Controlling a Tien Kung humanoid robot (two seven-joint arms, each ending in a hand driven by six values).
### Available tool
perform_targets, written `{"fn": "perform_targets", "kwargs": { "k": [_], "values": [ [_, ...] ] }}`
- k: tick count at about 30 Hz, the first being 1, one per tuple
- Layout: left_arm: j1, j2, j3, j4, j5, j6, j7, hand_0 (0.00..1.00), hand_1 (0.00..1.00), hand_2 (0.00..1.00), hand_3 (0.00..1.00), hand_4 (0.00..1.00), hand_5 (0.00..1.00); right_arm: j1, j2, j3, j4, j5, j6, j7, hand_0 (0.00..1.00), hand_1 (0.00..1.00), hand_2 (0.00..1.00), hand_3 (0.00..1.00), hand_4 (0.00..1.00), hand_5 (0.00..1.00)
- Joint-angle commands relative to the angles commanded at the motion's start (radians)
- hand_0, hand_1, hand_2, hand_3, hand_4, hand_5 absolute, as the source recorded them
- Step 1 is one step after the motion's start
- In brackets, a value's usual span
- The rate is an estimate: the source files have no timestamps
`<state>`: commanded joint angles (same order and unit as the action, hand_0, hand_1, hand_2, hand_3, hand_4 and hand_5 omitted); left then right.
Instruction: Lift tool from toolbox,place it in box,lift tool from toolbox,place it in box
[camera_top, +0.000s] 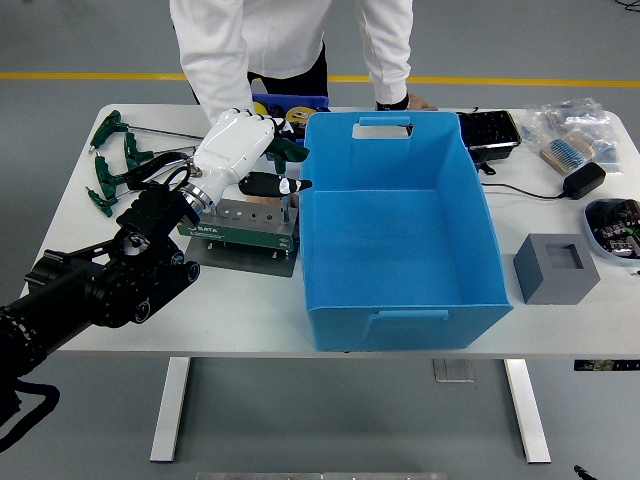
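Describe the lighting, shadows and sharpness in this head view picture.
Head view: even overhead light, no harsh glare; the open blue plastic box throws a soft shadow on the white table; the robot's white left hand looks sharp, without motion blur.

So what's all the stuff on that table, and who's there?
Bin: one, blue, open, table centre.
Toolbox: one, green and grey, left of bin.
T-handle tools: several, green, far left.
Foam block: one, grey, right of bin.
Tray: one, black, behind bin.
Adapter: one, black, with cable, right.
Bagged parts: clear bags, far right corner.
Person: one, white sleeves, far side.
Left hand: white, over toolbox, fingers curled at a green-handled tool.
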<state>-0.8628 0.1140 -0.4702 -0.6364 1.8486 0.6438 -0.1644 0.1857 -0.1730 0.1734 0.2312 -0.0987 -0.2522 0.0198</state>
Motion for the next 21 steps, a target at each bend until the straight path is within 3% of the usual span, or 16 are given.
{"fn": "perform_targets", "kwargs": {
  "k": [4, 5, 10, 11, 21],
  "values": [
    [-0.002, 0.001, 0.007, -0.002, 0.004, 0.002, -0.002, 0.381, 0.309, 0.378, 0.468, 0.998, 0.662, 0.004, -0.001, 0.0, 0.001, -0.001, 0.0, 0.0, 0.664, 0.637, 0.706, 0.575, 0.834, 0.747],
    [-0.004, 0.001, 0.011, 0.001, 0.005, 0.002, -0.003, 0.313, 0.23, 0.292, 0.372, 0.998, 0.644, 0.005, -0.001, -0.001, 0.001, -0.001, 0.0, 0.0, 0.664, 0.637, 0.706, 0.574, 0.834, 0.747],
    [-0.009, 0.001, 0.019, 0.012, 0.001, 0.002, -0.012, 0.313, 0.23, 0.292, 0.372, 0.998, 0.644, 0.01, -0.002, -0.002, 0.002, 0.001, 0.001, 0.001, 0.664, 0.637, 0.706, 0.574, 0.834, 0.747],
    [-0.011, 0.001, 0.021, 0.014, 0.001, 0.002, -0.015, 0.277, 0.177, 0.246, 0.308, 0.998, 0.598, 0.011, -0.002, -0.003, 0.002, 0.002, 0.001, 0.001, 0.664, 0.638, 0.706, 0.576, 0.834, 0.747],
    [-0.025, 0.001, 0.036, 0.041, 0.007, 0.002, -0.013, 0.258, 0.147, 0.211, 0.253, 0.998, 0.589, 0.019, -0.003, -0.001, 0.004, -0.005, 0.002, -0.001, 0.664, 0.64, 0.706, 0.576, 0.834, 0.747]
  ]
}}
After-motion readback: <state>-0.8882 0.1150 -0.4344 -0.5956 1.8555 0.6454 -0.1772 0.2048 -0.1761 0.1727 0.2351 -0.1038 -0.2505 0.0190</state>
